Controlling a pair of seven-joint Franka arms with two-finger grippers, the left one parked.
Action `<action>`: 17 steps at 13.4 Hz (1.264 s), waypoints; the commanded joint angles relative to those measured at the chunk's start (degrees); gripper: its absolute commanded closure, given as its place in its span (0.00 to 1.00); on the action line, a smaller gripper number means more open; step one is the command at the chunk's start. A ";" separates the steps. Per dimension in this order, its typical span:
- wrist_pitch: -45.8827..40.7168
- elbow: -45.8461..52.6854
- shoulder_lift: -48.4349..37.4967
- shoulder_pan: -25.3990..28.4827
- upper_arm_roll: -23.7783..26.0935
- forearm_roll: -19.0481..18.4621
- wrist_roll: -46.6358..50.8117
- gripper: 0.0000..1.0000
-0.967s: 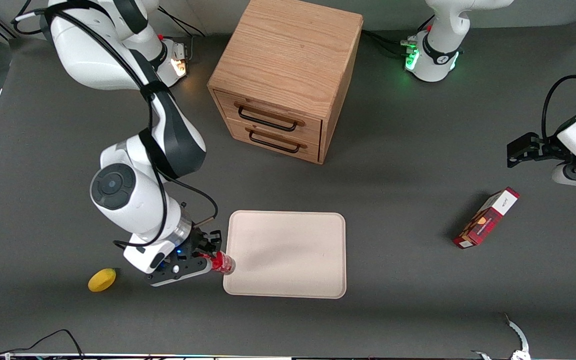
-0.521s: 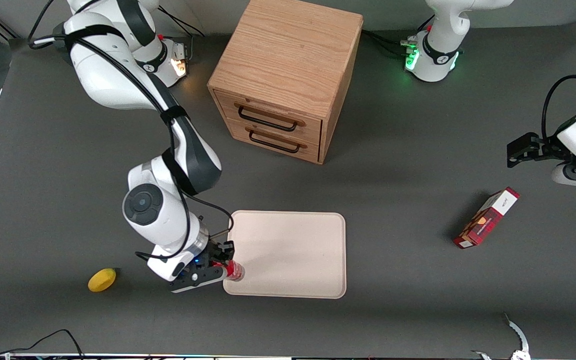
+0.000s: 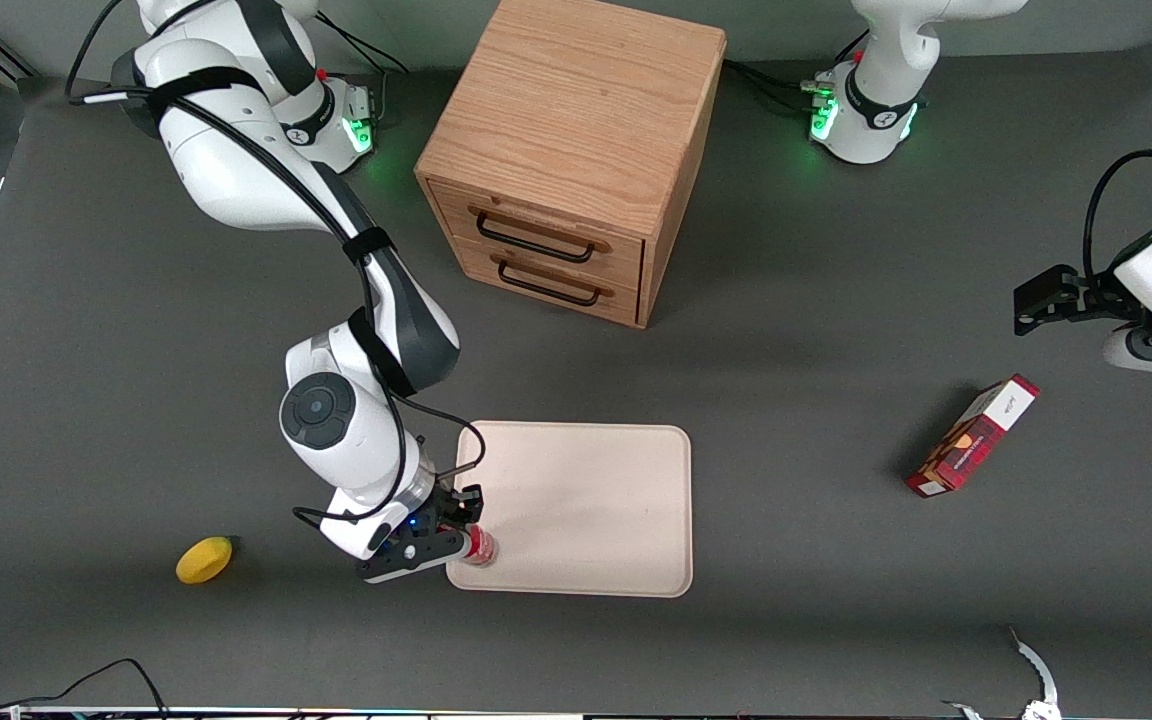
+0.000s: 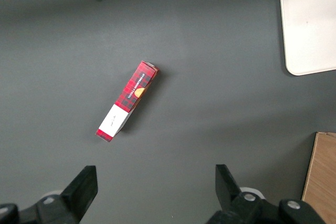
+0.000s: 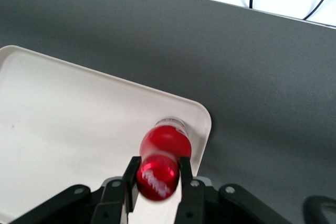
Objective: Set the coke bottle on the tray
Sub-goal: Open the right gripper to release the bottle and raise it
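My right gripper is shut on the coke bottle, a small red bottle with a red cap. It holds the bottle over the corner of the cream tray that is nearest the front camera and toward the working arm's end. In the right wrist view the two black fingers clamp the bottle's cap end, and its body hangs above the tray's corner rim. I cannot tell whether the bottle's base touches the tray.
A wooden two-drawer cabinet stands farther from the front camera than the tray. A yellow lemon lies beside my gripper toward the working arm's end. A red-and-white carton lies toward the parked arm's end; it also shows in the left wrist view.
My right arm has lowered the bottle over the tray's near corner. The bottle stays gripped. The right base light turned from amber to green.
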 commanded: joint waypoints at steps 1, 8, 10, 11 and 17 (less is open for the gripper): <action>1.10 -0.11 -0.17 0.81 -0.75 -1.23 3.09 0.03; -10.20 -0.20 -7.36 -3.31 -0.13 -0.53 5.56 0.00; -16.19 -2.29 -12.45 -4.37 -0.22 -1.31 4.78 0.00; -17.43 -5.35 -15.87 -5.42 -0.39 -1.32 3.29 0.00; -30.33 -15.32 -32.14 -12.71 -0.13 -1.05 -0.74 0.00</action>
